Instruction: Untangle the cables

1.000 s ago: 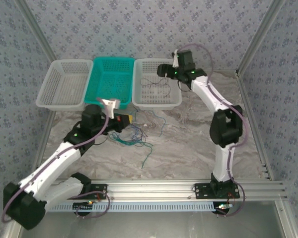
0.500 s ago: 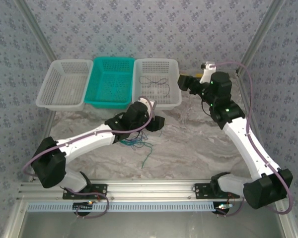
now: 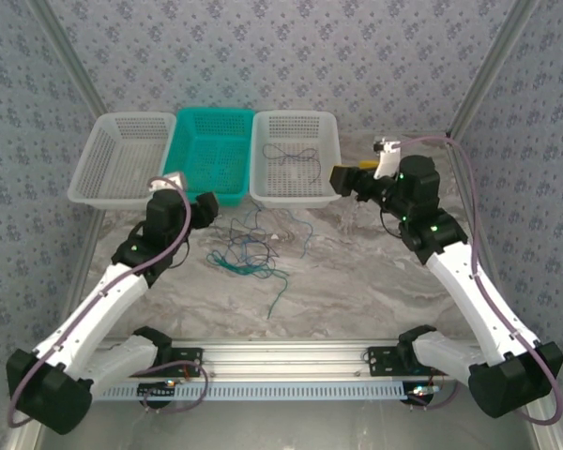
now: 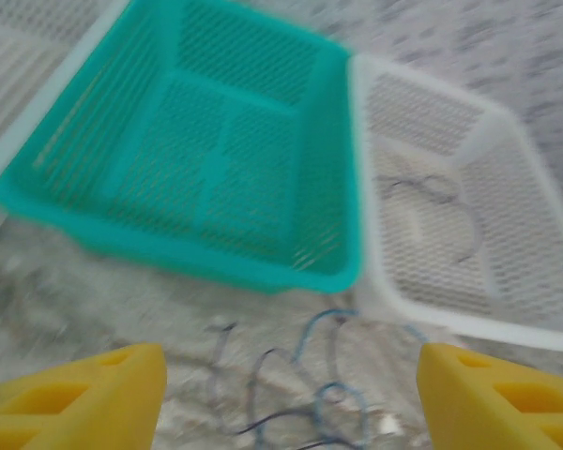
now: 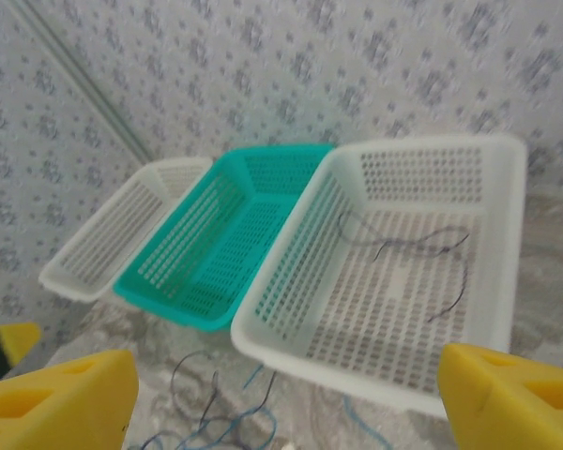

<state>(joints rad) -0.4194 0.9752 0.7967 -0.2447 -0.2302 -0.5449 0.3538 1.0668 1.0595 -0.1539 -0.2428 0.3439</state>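
Two grippers of mine, both spread wide, nothing held: left gripper [image 4: 291,398] just short of the tangle, right gripper [image 5: 286,398] near a basket corner. Most cables [image 3: 251,251] lie knotted on the table [image 3: 357,272]. One dark cable [image 3: 291,153] sits in the right white basket [image 3: 296,197] beyond. I judge the job barely begun. There is bare table nearside, and the basket rims hem me in ahead.

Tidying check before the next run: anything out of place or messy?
Only the cables: a blue, green and dark knot sprawls on the table near the teal basket, one green strand trailing nearward. One dark wire lies in the right white basket.
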